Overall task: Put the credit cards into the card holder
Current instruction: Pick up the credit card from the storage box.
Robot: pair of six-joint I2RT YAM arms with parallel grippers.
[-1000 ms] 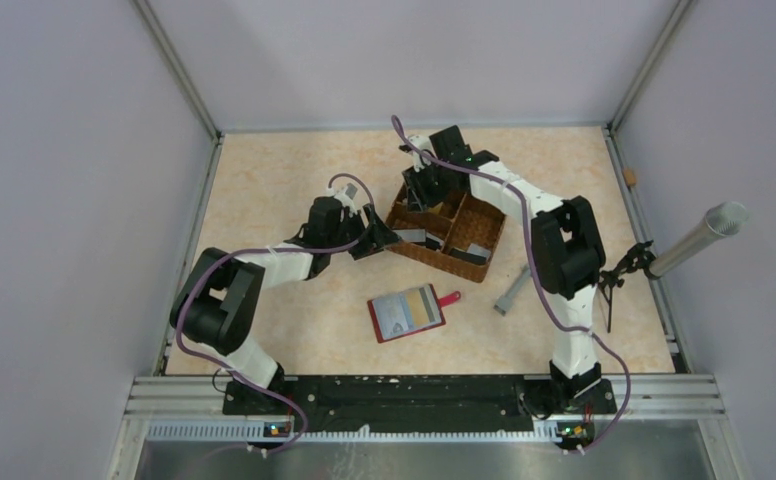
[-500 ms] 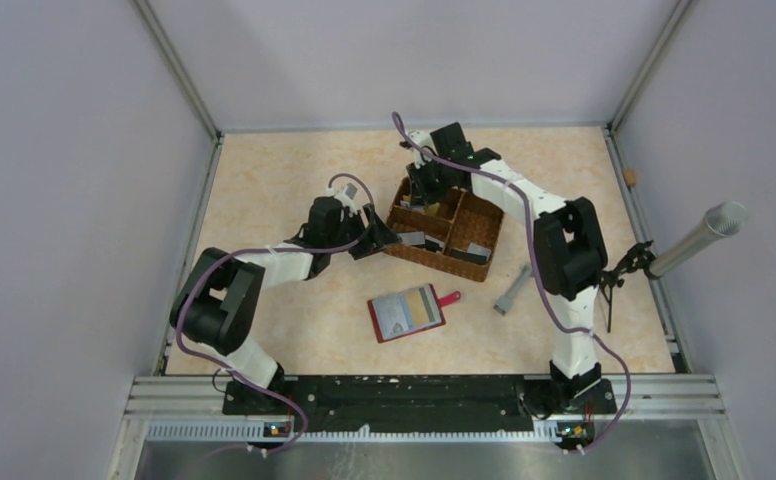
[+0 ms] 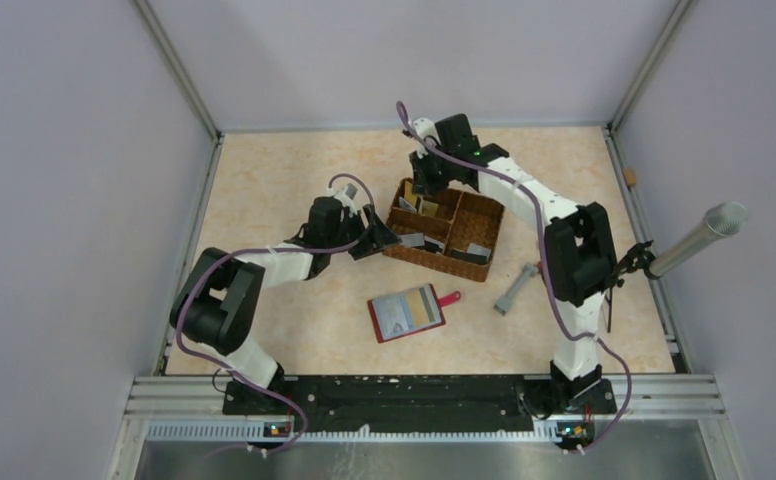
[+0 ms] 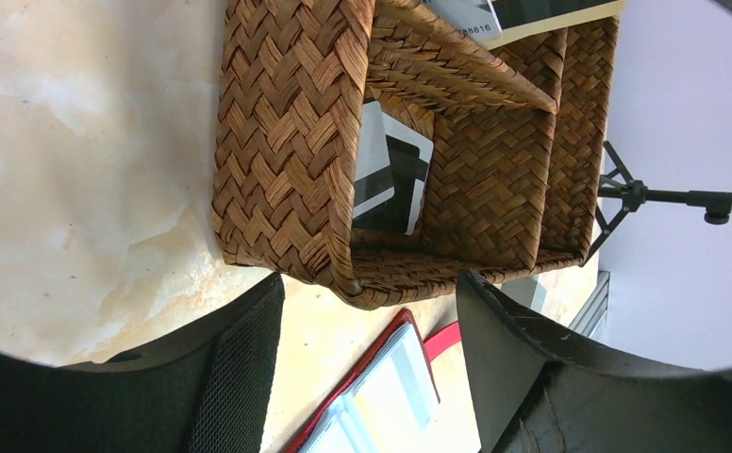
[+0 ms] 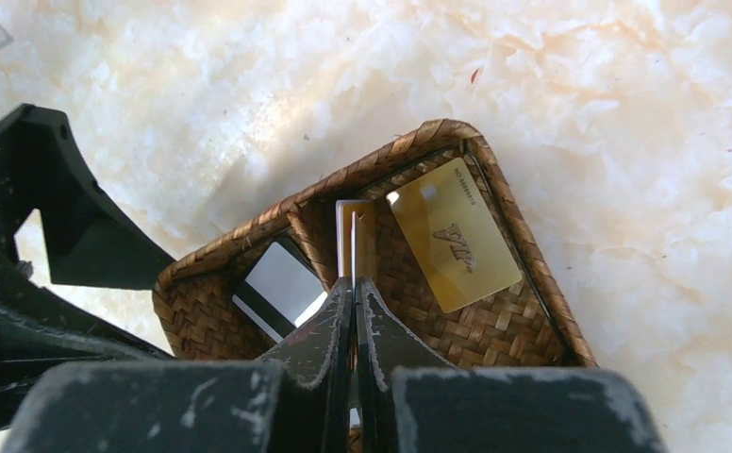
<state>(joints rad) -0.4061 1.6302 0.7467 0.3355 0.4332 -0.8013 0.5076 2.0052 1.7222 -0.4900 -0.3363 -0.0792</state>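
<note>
Two grippers stood at the basket (image 3: 444,262) on the table (image 3: 274,180); the right gripper (image 5: 353,283) hung above the far left compartment with its fingers pressed fully together; a thin card (image 5: 353,236), seen almost edge-on, projected from between the tips and was clamped there; a gold card (image 5: 455,234) lay flat on the floor of the same compartment; a striped card (image 5: 282,286), white with a dark band, lay in the neighbouring compartment across the divider. The left gripper (image 4: 370,283) sat low at the left corner of the basket with its jaws well apart and nothing held; that corner appeared between the fingertips (image 4: 249,330) in the wrist view; contact with the wicker could not be determined. The wallet (image 3: 407,312) lay open on the table on the near side of the basket, apart from it, with its clear pockets facing up and its red tab pointing right; pale and tan panels showed in the pockets. One grey bar (image 3: 514,290) lay on the table to the right of the wallet, apart from both wallet and basket.
</note>
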